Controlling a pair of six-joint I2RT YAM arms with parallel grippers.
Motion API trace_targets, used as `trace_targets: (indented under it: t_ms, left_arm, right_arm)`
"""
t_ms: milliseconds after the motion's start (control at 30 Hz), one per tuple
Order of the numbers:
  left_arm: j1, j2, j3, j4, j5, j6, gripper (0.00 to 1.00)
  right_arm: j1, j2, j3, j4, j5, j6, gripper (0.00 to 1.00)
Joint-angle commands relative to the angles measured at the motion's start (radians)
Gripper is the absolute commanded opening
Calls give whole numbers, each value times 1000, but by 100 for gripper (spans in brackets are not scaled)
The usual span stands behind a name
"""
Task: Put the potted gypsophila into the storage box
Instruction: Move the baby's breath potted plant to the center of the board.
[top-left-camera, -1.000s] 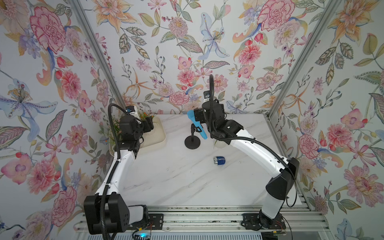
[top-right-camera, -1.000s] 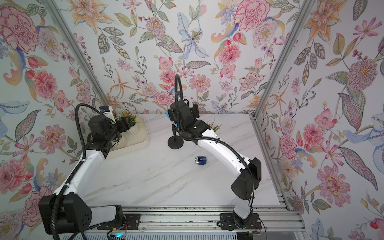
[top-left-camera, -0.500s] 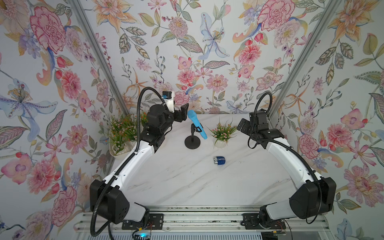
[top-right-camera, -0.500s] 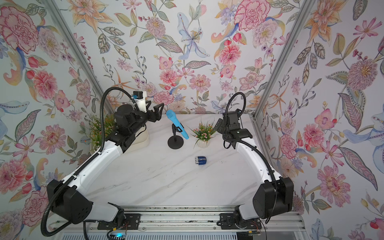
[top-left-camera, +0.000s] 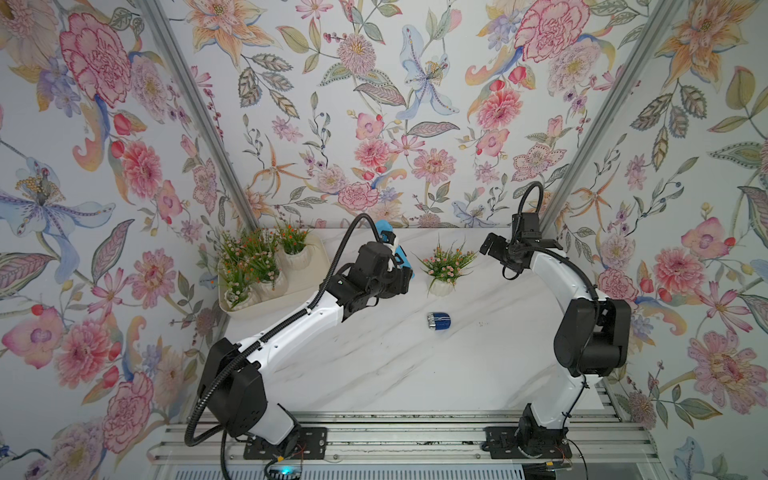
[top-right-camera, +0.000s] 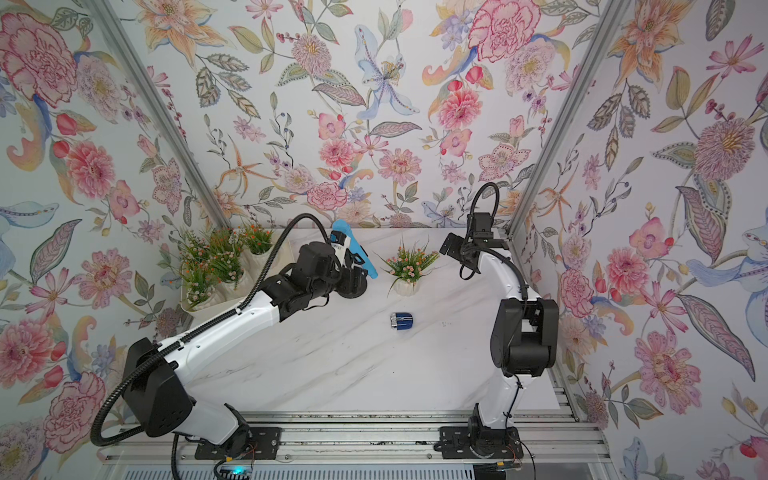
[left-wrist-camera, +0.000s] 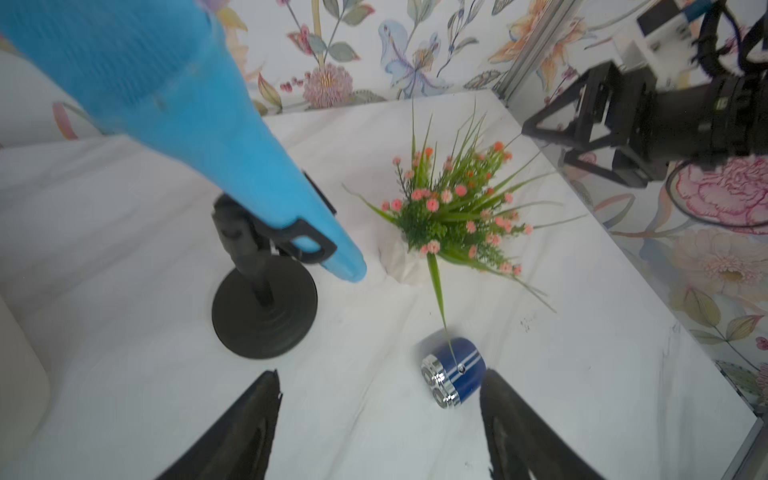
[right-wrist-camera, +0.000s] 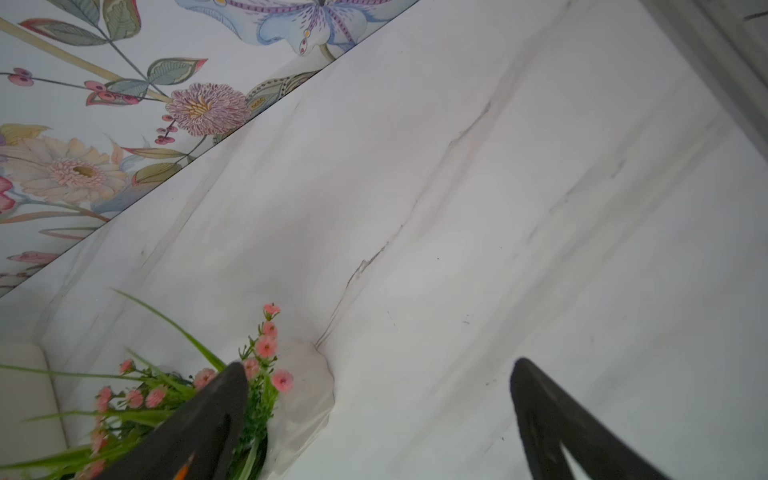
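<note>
Lone potted gypsophila stands upright; left gripper near it, jaws wide and empty; right gripper near it too (also wide, empty); storage box well apart.

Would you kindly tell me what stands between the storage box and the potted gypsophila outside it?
A blue microphone on a black stand, with the left gripper hovering by it; both top views show this.
</note>
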Motion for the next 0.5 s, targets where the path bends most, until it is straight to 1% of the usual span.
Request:
trace_targets:
  t_ms: [0, 100, 167, 233, 333, 467]
  left_arm:
    - [-51, 0, -89, -12, -43, -173, 76]
    - [-79, -10, -149, 48, -93, -242, 76]
    - [-95, -23, -188, 73, -128, -287, 75]
    - [-111, -35, -204, 68, -178, -317, 75]
    - [-126, -57, -222, 55, -241, -358, 75]
    - [-131, -92, -266, 59, -277, -402, 74]
  right_arm:
    - [-18, 108, 103, 24, -223, -103, 98]
    - [-45, 223, 200, 38, -365, -107, 97]
    - [-55, 298, 269, 37, -429, -104, 96]
    - [-58, 350, 313, 37, -468, -95, 96]
    - [-54, 412, 348, 39, -549, -82, 96]
    - [-22, 474, 365, 40, -645, -80, 95]
